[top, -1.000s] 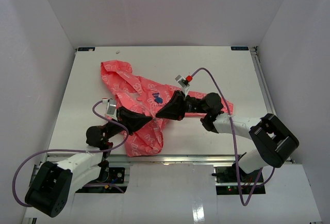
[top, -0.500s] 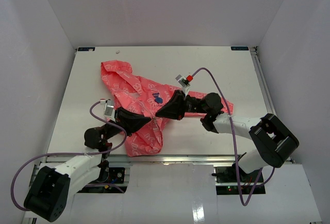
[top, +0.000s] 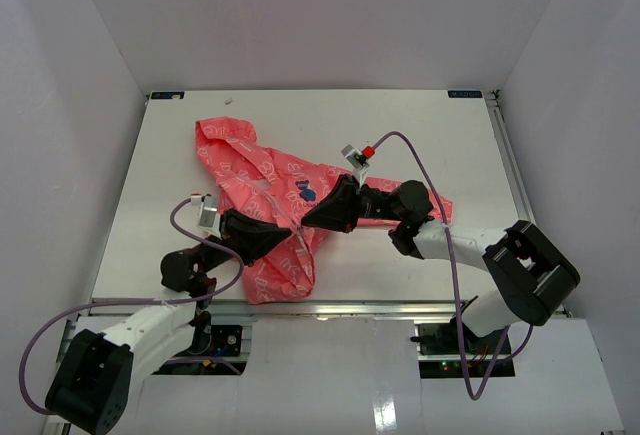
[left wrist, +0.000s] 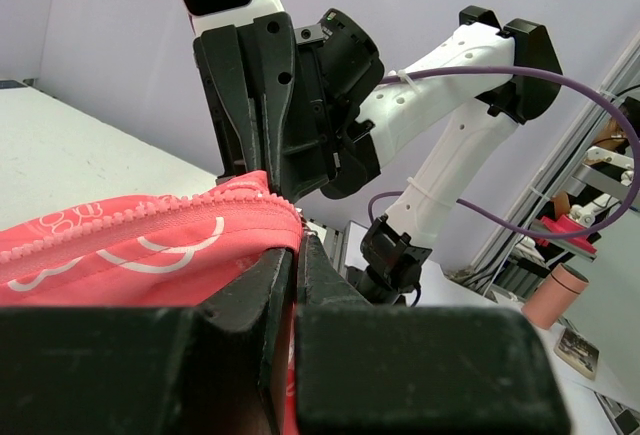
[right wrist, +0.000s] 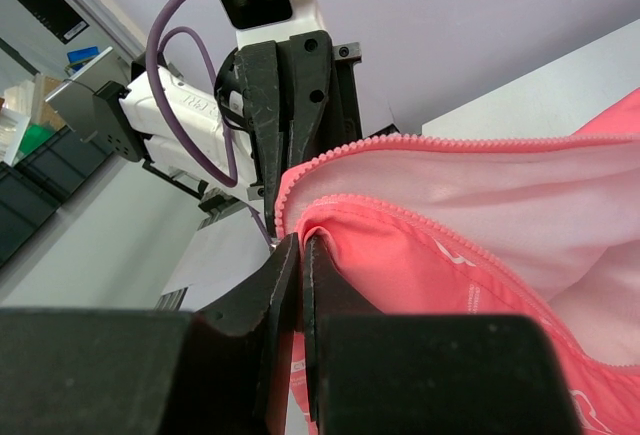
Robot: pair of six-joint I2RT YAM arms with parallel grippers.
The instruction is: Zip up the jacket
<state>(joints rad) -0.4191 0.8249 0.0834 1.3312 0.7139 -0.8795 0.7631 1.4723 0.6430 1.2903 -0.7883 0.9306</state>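
The jacket (top: 262, 170) lies crumpled on the table (top: 430, 120), left of centre. Its hood points toward the far-left corner, its hem reaches the near edge, and one part runs right under the right arm. Near the middle of the front, a fold is lifted off the surface.

The zipper teeth (left wrist: 150, 213) run along the raised edge. I cannot see the slider in any view, so I cannot tell how far the zip is closed.

The left gripper (top: 284, 232) is pinched tight on that toothed edge — fabric sits between its fingers. The right gripper (top: 309, 221) faces it, almost tip to tip. Its jaws are fully closed, and they appear to nip the pink cloth at the very tips.

Several things could go wrong from here:
- **Slipping:** the fabric is thin and both holds are shallow, so a pull along the zip could draw the cloth out of either pinch.
- **Jamming:** if the two arms pull at different heights, the rows of teeth would skew and jam.
- **Collision:** the grippers are so close that a small inward move could knock them together.
- **Dragging:** with nothing weighing the hem down, the whole jacket may slide instead of tensioning.
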